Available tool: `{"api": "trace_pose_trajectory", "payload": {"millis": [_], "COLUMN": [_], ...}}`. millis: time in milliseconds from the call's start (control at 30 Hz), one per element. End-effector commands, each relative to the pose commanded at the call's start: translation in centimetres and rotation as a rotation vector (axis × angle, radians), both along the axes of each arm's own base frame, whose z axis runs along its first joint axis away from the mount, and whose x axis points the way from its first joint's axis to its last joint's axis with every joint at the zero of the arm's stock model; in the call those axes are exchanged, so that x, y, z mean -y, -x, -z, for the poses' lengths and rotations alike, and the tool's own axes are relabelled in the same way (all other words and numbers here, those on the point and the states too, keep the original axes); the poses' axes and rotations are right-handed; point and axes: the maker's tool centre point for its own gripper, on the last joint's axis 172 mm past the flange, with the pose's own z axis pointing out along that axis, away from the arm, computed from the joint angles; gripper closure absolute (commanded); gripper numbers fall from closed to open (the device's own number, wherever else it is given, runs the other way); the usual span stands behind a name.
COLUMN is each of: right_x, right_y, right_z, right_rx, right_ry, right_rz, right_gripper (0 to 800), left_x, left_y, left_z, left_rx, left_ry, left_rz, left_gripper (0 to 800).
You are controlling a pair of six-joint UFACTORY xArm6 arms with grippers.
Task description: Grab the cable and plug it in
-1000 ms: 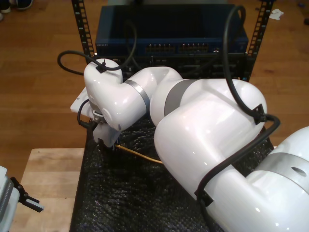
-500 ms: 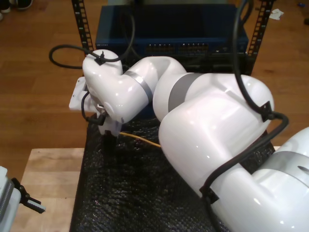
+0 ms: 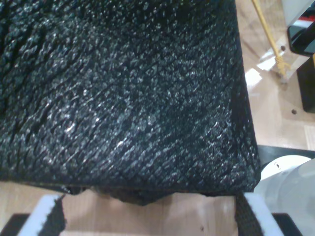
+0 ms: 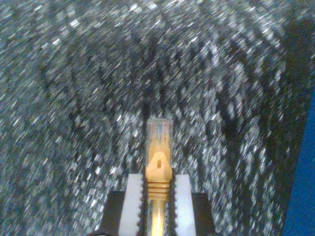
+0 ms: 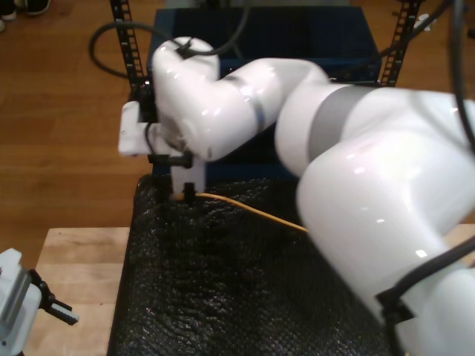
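My second gripper (image 4: 157,206) is pinching the cable (image 4: 158,167) just behind its clear plug, the white pads (image 4: 132,201) tight on either side of the orange boot, the plug tip pointing out over the black mat (image 4: 74,98). In the exterior view this gripper (image 5: 185,194) sits near the mat's (image 5: 223,297) far edge, at about 10 o'clock of the mat, with the cable (image 5: 252,211) trailing toward 3 o'clock until the white arm (image 5: 371,185) hides it. Just beyond, at 12 o'clock, stands the rack (image 5: 126,52) with a blue unit (image 5: 312,30) largely covered by the arm; its ports cannot be made out.

My first gripper (image 3: 147,216) is spread, its fingertips (image 3: 49,216) wide apart at the mat's (image 3: 123,98) near edge over the wooden tabletop (image 3: 266,108). The exterior view puts it (image 5: 52,308) at 8 o'clock, well apart from the other, over bare tabletop (image 5: 74,259). The yellow cable's other end lies beyond the mat's side edge.
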Motion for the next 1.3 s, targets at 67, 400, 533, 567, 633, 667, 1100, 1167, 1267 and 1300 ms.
{"api": "trace_pose_trajectory", "payload": {"millis": [67,400,533,567,633,667,1100,1167,1267,1300], "right_x": [1.3,5.7,7.2,7.3,8.2,8.8,12.3,12.7,13.6,13.7], "right_y": [0.3,2.4,3.7,4.2,4.7,4.9,8.5,9.1,9.6,9.9], "right_z": [-0.9,-4.4,-5.0,-5.3,-5.8,-6.1,-9.0,-9.5,-10.2,-10.2], "right_rx": [-0.012,-0.045,-0.093,-0.102,-0.113,-0.116,-0.122,-0.12,-0.121,-0.127], "right_ry": [-0.007,-0.08,-0.134,-0.145,-0.156,-0.16,-0.228,-0.25,-0.278,-0.283], "right_rz": [-0.002,-0.004,0.003,-0.001,0.003,0.012,0.034,0.035,0.049,0.053], "right_gripper": [791,791,791,791,791,791,791,791,791,791], "left_x": [0.6,5.4,6.2,6.4,7.1,7.7,14.6,15.0,15.4,15.4], "left_y": [-0.5,-2.2,-3.2,-3.4,-4.0,-4.3,-7.2,-7.8,-8.8,-9.0], "left_z": [-0.7,-3.7,-4.6,-4.7,-5.2,-5.4,-9.1,-9.5,-10.0,-10.1], "left_rx": [0.001,0.0,0.018,0.022,0.036,0.041,0.073,0.076,0.077,0.078], "left_ry": [0.008,0.1,0.126,0.135,0.161,0.176,0.299,0.321,0.354,0.363], "left_rz": [0.002,0.045,0.023,0.017,0.008,0.011,0.056,0.048,0.032,0.028], "left_gripper": [0,0,0,0,0,0,0,0,0,0]}}
